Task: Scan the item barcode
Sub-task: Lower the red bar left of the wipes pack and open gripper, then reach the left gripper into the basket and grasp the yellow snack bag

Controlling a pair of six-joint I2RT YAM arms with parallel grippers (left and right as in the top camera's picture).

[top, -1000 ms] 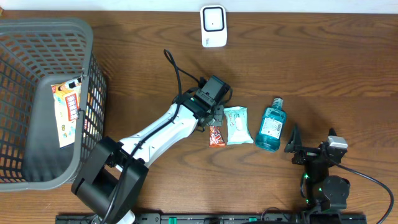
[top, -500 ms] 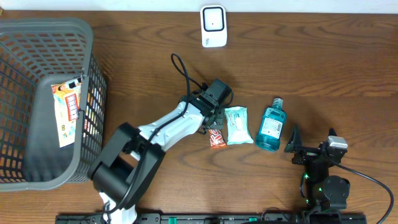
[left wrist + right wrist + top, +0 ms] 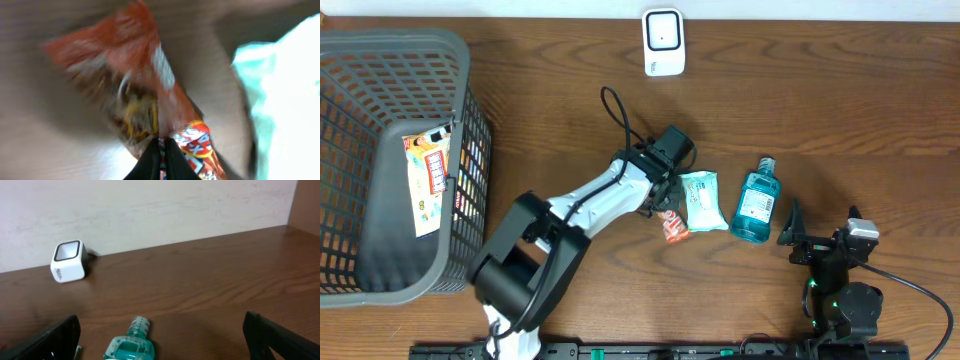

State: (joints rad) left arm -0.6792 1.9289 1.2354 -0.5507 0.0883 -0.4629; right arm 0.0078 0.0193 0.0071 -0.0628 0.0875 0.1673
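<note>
Left wrist view: snack packet (image 3: pixel 147 97) badly blurred, print unreadable; teal pack (image 3: pixel 287 85) cut off at rt edge. Right wrist view: blue bottle (image 3: pixel 131 349) cut by btm edge, only cap & shoulders show.

Orange-red candy wrapper (image 3: pixel 672 226), pinched near its middle, tilted, well apart from white scanner (image 3: pixel 663 41).

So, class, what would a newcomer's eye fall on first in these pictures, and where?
The white left arm stretched to mid-table, its hand pinching a red snack packet beside a teal pack and a blue bottle. Next, the big grey basket at the left edge, and the small white scanner at the far edge.
</note>
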